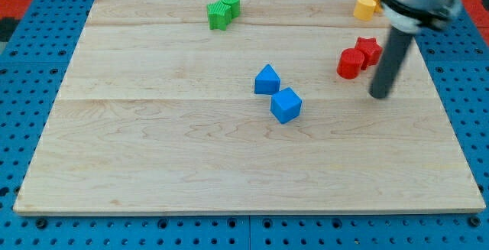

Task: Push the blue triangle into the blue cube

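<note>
item: blue triangle [267,79], mid-bench [153,150], just beside blue cube [286,105], seemingly touching; push looks about done. my tip [380,95] well right, beside red blocks [359,57]. no claw fitted.

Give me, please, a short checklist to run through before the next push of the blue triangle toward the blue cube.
1. My tip visible: ok.
2. Tip behind the blue triangle, opposite the blue cube: not ok; it is far to the view's right.
3. Triangle already touching the cube: cannot tell; they sit very close.
4. Tip clear of the red blocks: ok, just below-right of them.
5. Green blocks and yellow block away from the push line: ok.
</note>
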Robot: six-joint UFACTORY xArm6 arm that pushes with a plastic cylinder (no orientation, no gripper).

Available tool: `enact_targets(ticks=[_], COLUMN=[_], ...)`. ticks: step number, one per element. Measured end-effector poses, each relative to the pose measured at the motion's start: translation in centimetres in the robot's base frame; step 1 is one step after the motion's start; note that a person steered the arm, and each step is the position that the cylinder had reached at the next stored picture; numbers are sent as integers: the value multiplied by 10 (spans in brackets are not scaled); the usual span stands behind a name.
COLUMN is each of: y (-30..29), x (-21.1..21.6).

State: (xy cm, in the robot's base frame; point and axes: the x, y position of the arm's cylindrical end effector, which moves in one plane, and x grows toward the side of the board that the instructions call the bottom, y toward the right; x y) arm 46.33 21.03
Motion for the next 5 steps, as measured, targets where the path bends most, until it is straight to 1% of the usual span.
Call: enact_targets(ticks=[1, 2, 3, 4, 5], y=[-40, -112, -213, -254, -254], x=[43, 81, 39, -9, -69])
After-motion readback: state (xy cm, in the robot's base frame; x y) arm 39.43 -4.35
